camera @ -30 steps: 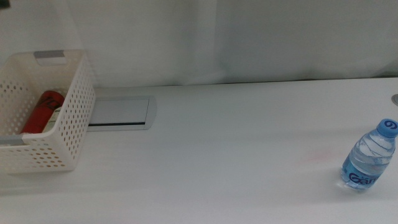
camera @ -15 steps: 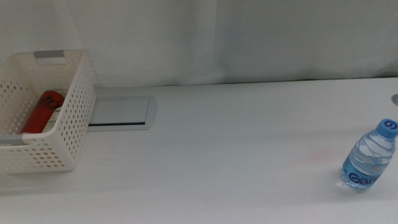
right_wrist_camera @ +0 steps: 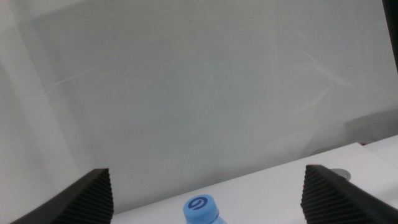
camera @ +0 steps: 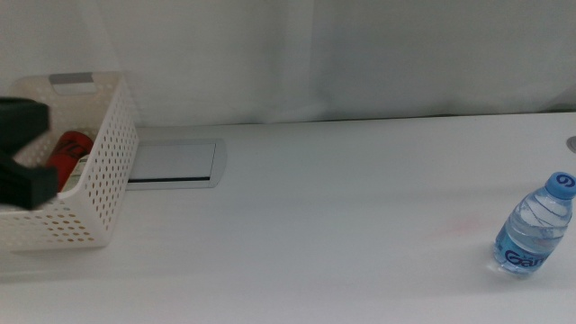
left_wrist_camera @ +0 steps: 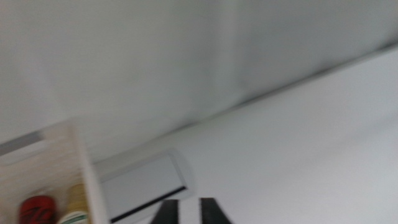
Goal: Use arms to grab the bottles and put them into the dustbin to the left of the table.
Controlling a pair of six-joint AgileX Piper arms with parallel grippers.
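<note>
Two containers, a red can (camera: pixel 68 153) among them, lie in the bin (camera: pixel 97 175); left end effector (camera: pixel 22 153) over it, seemingly narrow. Right end effector (right_wrist_camera: pixel 205 186) gapes wide in front of the water bottle (camera: pixel 533 227).

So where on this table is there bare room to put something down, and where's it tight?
The widest bare stretch of the table runs from the grey panel across to the water bottle at the right edge. It is crowded at the left: the left gripper hangs at the dustbin, which already holds the red can and another bottle.
</note>
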